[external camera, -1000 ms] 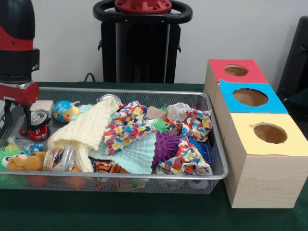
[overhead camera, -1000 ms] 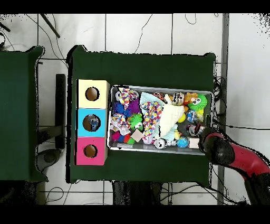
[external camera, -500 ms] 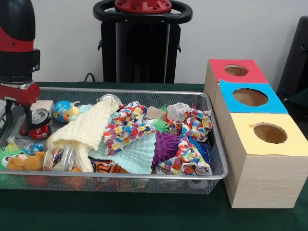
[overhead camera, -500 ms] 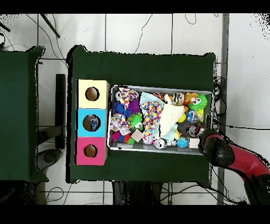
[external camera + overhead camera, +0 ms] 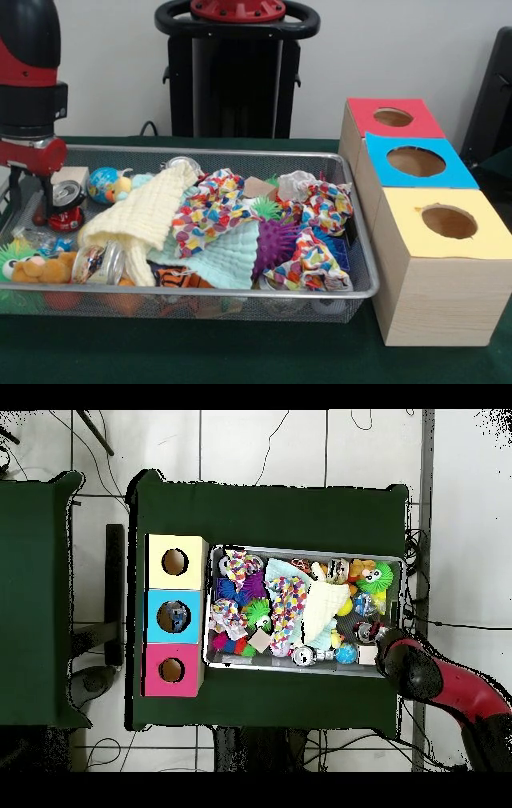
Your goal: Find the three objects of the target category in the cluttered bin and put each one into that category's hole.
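Observation:
My gripper [image 5: 30, 200] hangs at the left end of the wire mesh bin [image 5: 240, 152], fingers down inside it. They stand open with nothing between them. A red soda can [image 5: 66, 205] stands just right of the right finger, close or touching. Three boxes with holes line the right side: red [image 5: 392, 118], blue [image 5: 416, 162] and yellow [image 5: 448, 222]. From above, the arm's head [image 5: 400, 656] covers the gripper at the bin's lower right corner, beside the can [image 5: 366, 630]. Something lies in the blue box's hole [image 5: 173, 618].
The bin is heaped with a yellow cloth [image 5: 140, 216], patterned cloths [image 5: 210, 210], a mint cloth [image 5: 228, 260], purple [image 5: 276, 240] and green [image 5: 266, 210] spiky balls, a globe ball [image 5: 102, 182], an orange plush [image 5: 40, 268], a clear jar [image 5: 100, 262] and a wooden block [image 5: 74, 174].
The gripper has barely shifted at the bin's left end. Nothing in the bin has moved.

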